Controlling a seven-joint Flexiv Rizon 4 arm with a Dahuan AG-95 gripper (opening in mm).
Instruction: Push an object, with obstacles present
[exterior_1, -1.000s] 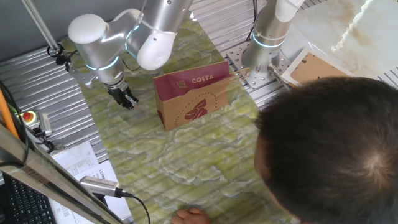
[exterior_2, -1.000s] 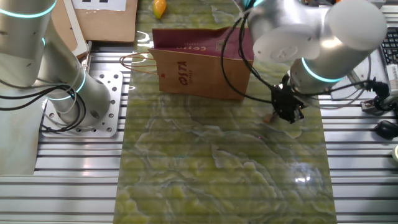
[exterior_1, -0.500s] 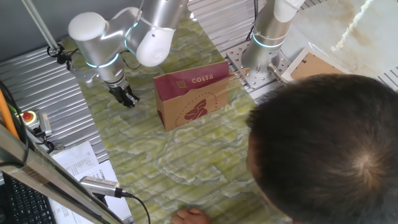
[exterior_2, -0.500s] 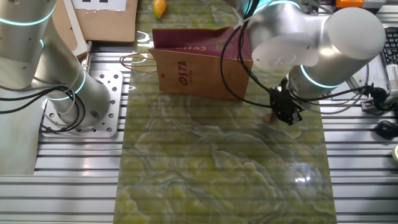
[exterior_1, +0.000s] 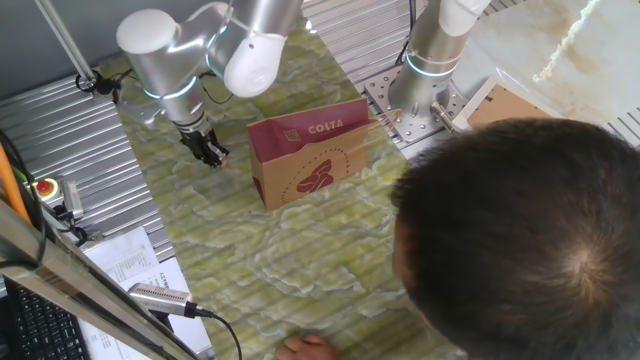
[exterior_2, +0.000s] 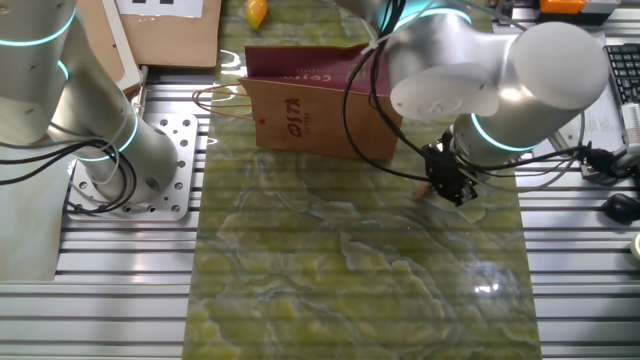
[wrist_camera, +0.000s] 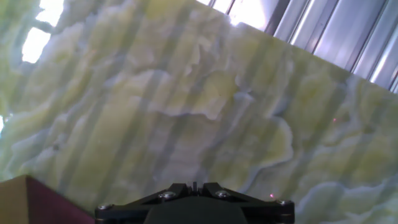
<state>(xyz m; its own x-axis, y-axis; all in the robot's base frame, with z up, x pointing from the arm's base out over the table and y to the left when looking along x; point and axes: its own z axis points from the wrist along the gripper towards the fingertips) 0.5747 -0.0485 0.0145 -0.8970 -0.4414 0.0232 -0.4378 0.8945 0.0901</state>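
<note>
My gripper (exterior_1: 211, 153) stands low on the green marbled mat, fingertips together and holding nothing. It is just left of the brown COSTA paper bag (exterior_1: 308, 150), the obstacle, which stands upright. From the other side, the gripper (exterior_2: 449, 184) is off the bag's (exterior_2: 320, 105) right end. A tiny tan speck, apparently the object (exterior_2: 425, 192), lies on the mat touching the fingertips on their left. In the hand view the shut gripper (wrist_camera: 194, 185) points over bare mat, with a corner of the bag (wrist_camera: 28, 200) at lower left; the cube is hidden there.
A second arm's base (exterior_2: 110, 160) stands on the metal plate beside the mat. An orange-yellow lump (exterior_2: 257, 12) lies behind the bag near a cardboard box (exterior_2: 160, 35). A person's head (exterior_1: 520, 240) fills the lower right, with a hand (exterior_1: 305, 347) at the mat's near edge.
My gripper has slid along the mat toward the bag's end, staying shut and low. The bag has not moved.
</note>
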